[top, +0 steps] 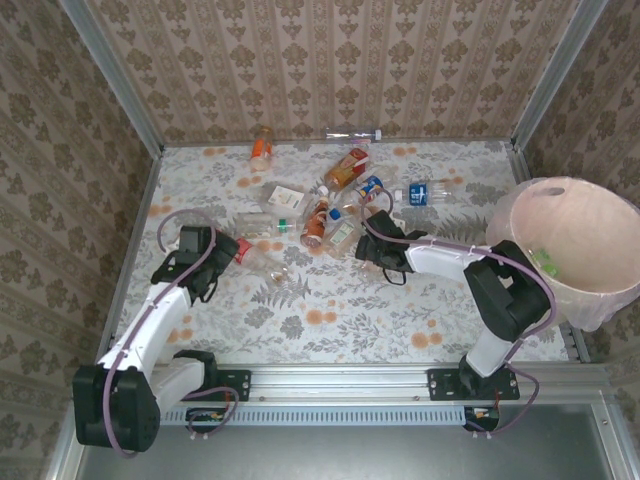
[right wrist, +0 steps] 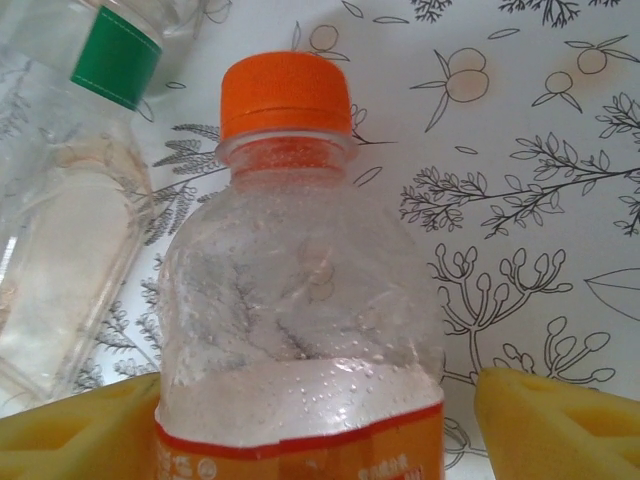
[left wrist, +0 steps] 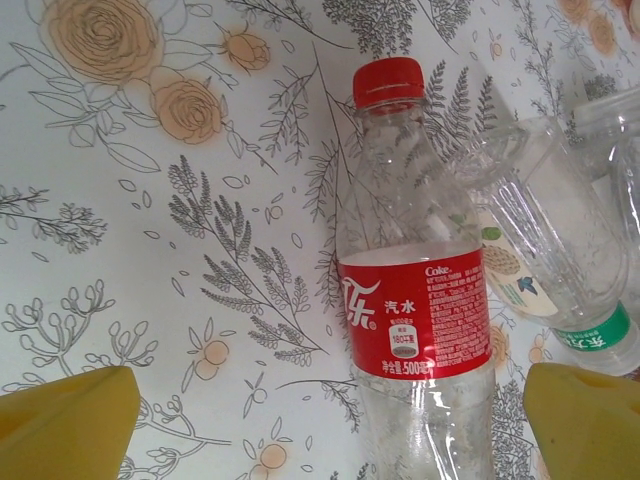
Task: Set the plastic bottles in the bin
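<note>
Arms stretch low over floral tabletop (top: 400, 320) between wallpapered walls (top: 330, 60); left tool (left wrist: 330, 430) released astride red-label bottle (left wrist: 415, 310), right tool (right wrist: 320, 430) unclenched, flanking orange-capped bottle (right wrist: 290, 290).

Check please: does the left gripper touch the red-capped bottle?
Apart. The left wrist view shows a gap between the red-capped bottle and each finger of the left gripper.

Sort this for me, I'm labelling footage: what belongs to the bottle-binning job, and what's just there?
Job: red-label bottle, orange-capped bottle, other scattered bottles, bin.
Just there: floral tablecloth, wallpapered walls, metal rail.
</note>
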You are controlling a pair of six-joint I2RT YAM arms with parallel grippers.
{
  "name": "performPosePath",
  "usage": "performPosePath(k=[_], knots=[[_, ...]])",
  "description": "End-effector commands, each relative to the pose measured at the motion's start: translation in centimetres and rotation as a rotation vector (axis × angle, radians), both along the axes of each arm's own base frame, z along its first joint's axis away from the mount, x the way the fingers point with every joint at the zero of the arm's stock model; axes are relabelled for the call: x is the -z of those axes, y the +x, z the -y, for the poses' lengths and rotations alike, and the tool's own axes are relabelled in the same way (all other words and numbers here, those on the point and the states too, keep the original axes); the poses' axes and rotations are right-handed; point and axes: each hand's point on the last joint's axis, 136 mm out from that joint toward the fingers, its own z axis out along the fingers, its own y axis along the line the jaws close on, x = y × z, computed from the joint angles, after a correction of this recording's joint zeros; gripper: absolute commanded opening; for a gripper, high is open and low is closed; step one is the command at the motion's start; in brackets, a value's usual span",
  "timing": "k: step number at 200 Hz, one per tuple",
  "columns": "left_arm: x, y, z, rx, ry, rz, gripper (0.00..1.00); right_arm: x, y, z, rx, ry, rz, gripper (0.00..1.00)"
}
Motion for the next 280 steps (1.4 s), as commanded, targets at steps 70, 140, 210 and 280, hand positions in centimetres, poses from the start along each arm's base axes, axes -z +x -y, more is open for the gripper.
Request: performPosePath(k=[70,140,210,280], knots=[[-0.5,0.9,1.1,0.043,-0.054,0.041,1.0,0.8,-2.1,1.6,-0.102,-0.08,0.022,0.55],[-1.4,2.6,3.0,0.132,-0.109,0.095,1.0,-7.0,-1.5,2.2,-0.11,0.029,0.27,0.5],[-2.2,4.4,6.0,0.207,-0.175,0.162,1.0,-21.2,-1.3,4.6,-0.207,0.199,0.553,0.47],[-2.7,5.3,7.2,0.228,-0.132,0.172,1.0,-32.6,-3.1,11.6,-0.188,0.037,0.664,0.46]])
